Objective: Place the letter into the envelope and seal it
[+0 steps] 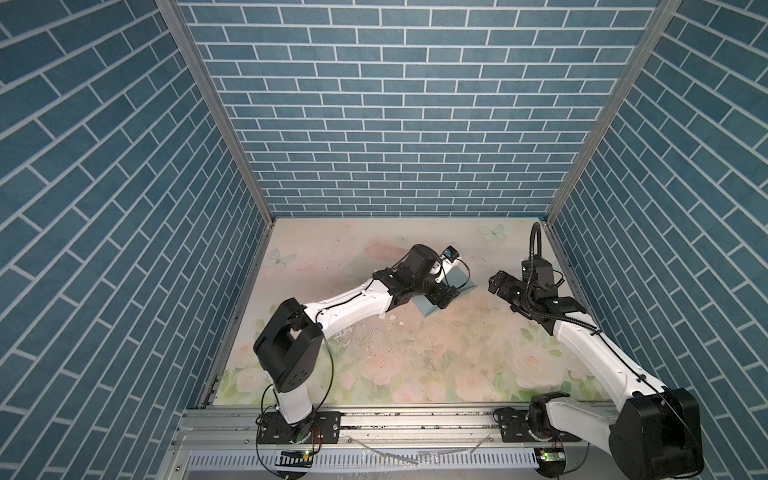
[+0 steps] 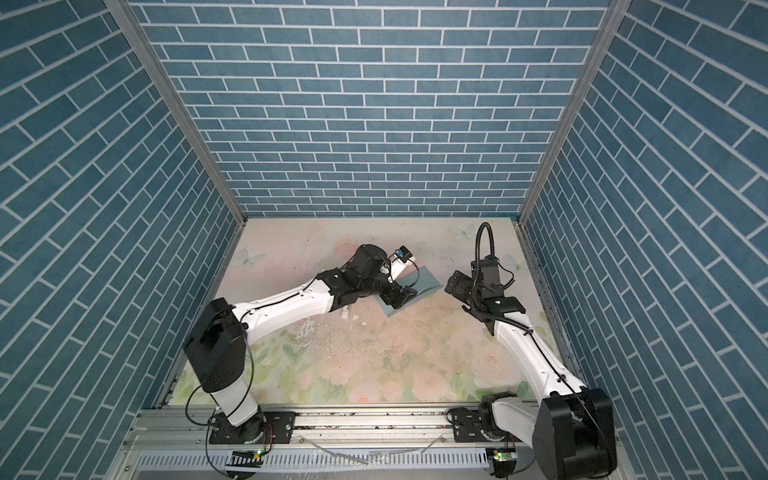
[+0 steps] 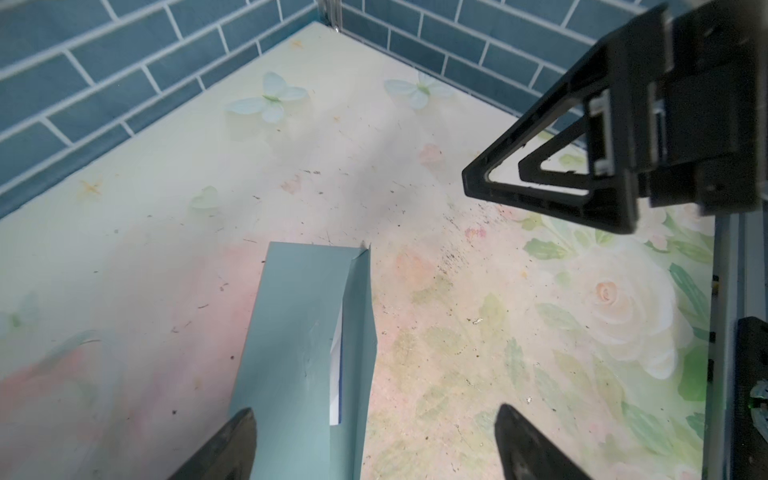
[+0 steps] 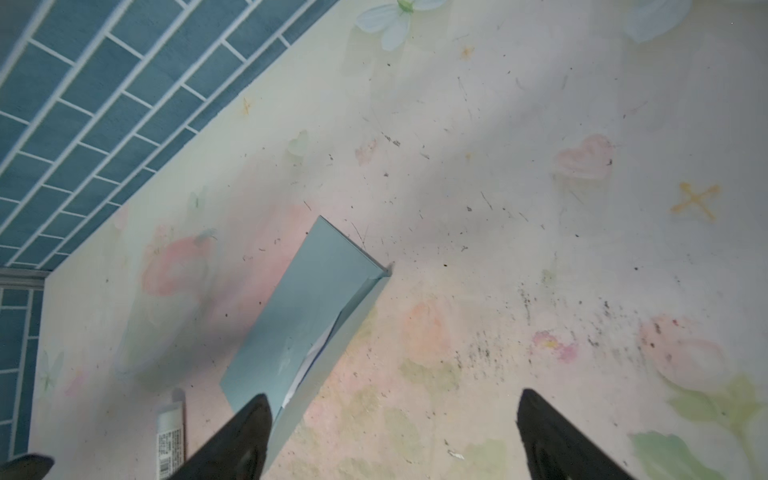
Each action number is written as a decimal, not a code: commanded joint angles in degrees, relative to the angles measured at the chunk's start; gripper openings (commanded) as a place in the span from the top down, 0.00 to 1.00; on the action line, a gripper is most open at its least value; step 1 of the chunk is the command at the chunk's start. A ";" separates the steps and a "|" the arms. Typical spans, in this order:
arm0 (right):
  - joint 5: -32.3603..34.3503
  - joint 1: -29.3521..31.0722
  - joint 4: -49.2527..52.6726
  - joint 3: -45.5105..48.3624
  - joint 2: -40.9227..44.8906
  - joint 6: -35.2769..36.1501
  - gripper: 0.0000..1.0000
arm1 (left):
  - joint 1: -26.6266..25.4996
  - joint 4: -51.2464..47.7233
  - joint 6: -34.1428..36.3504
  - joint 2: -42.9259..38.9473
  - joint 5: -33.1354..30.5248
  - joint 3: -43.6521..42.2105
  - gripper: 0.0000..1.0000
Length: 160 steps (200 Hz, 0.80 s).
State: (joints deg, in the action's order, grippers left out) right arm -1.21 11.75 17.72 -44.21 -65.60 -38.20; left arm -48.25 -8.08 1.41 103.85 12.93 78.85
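Note:
The teal envelope [image 1: 424, 309] [image 2: 426, 279] lies on the floral tabletop, mostly hidden under my left arm in both top views. The left wrist view shows the envelope [image 3: 295, 332] with its long flap [image 3: 360, 328] partly raised. A white sliver of the letter [image 3: 336, 374] [image 4: 311, 363], edged in dark blue, shows in the mouth. My left gripper [image 3: 376, 432] [image 1: 449, 299] hangs open over the envelope's near end, holding nothing. My right gripper [image 4: 395, 415] [image 1: 496, 284] is open, off the envelope's right end and not touching it.
A small white labelled tube [image 4: 170, 434] [image 2: 345, 311] lies on the table [image 1: 415, 365] beside the envelope's near left corner. Blue brick walls [image 1: 395, 124] close in the back and both sides. The table surface carries specks and scuffs.

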 commanded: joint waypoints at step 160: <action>-11.36 -3.92 -2.36 4.81 3.00 5.47 0.11 | -2.62 -14.18 6.29 25.99 -7.46 23.61 0.79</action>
State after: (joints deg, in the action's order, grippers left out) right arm -11.84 8.29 14.98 -40.91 -64.38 -35.48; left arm -50.57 -19.77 5.61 129.19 5.32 100.84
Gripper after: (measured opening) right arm 0.895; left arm 0.254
